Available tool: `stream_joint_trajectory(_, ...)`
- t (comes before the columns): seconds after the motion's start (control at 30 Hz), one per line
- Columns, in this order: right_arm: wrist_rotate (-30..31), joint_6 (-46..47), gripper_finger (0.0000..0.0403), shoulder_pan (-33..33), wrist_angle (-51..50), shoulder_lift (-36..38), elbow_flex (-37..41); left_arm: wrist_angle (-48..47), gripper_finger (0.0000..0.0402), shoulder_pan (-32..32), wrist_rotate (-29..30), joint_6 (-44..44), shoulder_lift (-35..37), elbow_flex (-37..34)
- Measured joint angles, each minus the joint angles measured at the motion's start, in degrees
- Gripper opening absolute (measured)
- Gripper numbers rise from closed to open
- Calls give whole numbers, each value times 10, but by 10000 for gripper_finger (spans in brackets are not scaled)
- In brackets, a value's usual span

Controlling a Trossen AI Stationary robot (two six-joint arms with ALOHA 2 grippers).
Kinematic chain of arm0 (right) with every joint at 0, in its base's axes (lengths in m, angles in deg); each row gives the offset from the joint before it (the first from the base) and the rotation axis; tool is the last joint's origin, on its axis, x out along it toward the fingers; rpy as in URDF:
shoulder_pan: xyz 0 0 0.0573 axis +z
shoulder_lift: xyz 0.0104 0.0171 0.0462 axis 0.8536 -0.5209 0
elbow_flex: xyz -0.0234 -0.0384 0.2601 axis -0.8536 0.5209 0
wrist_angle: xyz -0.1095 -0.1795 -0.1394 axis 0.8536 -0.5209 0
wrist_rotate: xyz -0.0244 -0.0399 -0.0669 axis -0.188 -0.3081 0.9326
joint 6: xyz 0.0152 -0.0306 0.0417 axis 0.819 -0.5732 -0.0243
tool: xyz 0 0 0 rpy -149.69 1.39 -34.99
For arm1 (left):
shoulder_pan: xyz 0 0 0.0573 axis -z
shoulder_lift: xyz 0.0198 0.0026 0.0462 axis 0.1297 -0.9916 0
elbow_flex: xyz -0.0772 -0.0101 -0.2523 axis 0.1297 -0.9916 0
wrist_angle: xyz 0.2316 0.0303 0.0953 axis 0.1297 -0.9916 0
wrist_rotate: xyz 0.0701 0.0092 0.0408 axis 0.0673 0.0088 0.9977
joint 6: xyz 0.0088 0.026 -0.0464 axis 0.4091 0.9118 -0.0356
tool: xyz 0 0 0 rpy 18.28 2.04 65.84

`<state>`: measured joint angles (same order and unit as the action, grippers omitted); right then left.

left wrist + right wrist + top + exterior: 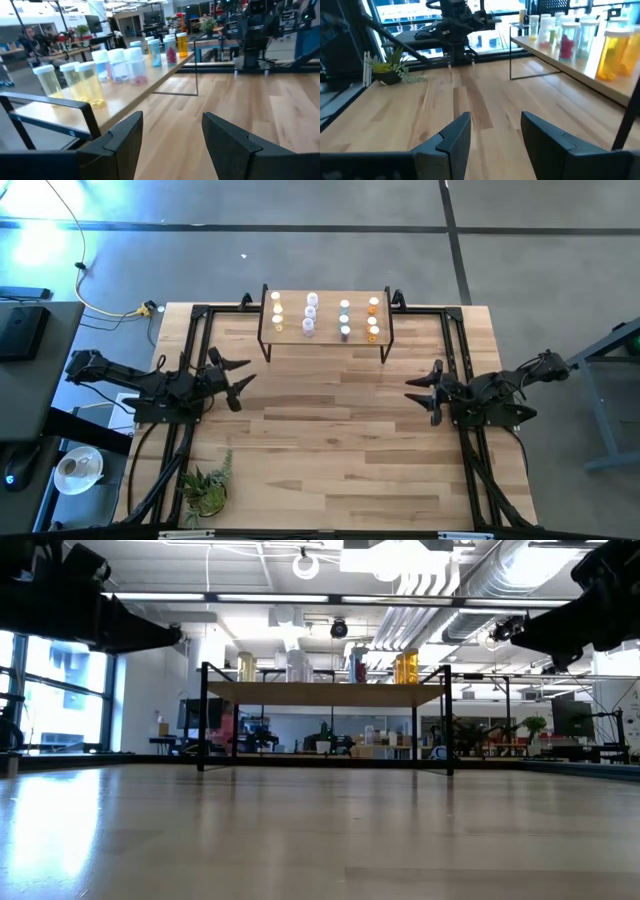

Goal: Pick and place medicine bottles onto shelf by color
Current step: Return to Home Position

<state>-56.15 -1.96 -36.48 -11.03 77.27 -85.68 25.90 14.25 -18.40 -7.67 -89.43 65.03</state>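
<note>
Medicine bottles [310,313] lined up on the shelf [291,315], both grippers open

The shelf is a small flat board of light wood. It stands on thin black metal legs [203,720] at the far edge of the table [330,445], in the middle. The table top is made of long pale wood planks, and it looks smooth.

All the bottles in view stand upright on the shelf. They are little round tubes with flat white caps. From above they make four short rows, sorted by color. The yellow bottles [276,311] are on the left end. Next come the white bottles [122,64], then the bluish bottles [344,318]. The orange bottles [372,320] are on the right end. You can see through the plastic bodies, and some hold small red bits at the bottom.

The left gripper [240,376] hangs over the left side of the table, well apart from the shelf. Its two dark, wedge-shaped fingers [120,142] are partly open with nothing between them.

The right gripper [422,388] hangs over the right side, also well apart from the shelf. Its fingers [547,137] are partly open too, and it holds nothing.

A small green plant [207,485] with thin leaves sits at the table's near left corner.
</note>
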Motion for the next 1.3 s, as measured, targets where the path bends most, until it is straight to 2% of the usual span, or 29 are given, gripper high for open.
stream_joint_trajectory(0.13, 27, 32, 165, 0, -17, 4, 0, 1, 195, -7, 0, 18, 0, 0)
stream_joint_trajectory(0.23, 68, 48, 165, 0, -13, 3, 9, 0, 195, -10, 0, 3, 0, 0)
stream_joint_trajectory(0.57, 194, 22, 165, 0, -13, 4, 9, 0, 195, -10, 20, -9, 0, 0)
stream_joint_trajectory(0.73, 195, 2, 165, 0, -13, 4, 9, 0, 195, -10, 62, 36, 0, 0)
stream_joint_trajectory(0.93, 206, -12, 165, 0, -13, 4, 9, 0, 195, -10, 106, 50, 0, 0)
stream_joint_trajectory(1.13, 260, -28, 165, 0, -16, 4, 9, 1, 195, -10, 109, 68, 0, 0)
stream_joint_trajectory(1.3, 264, -23, 165, 0, -17, 4, 9, 1, 195, -10, 109, 68, 0, 0)
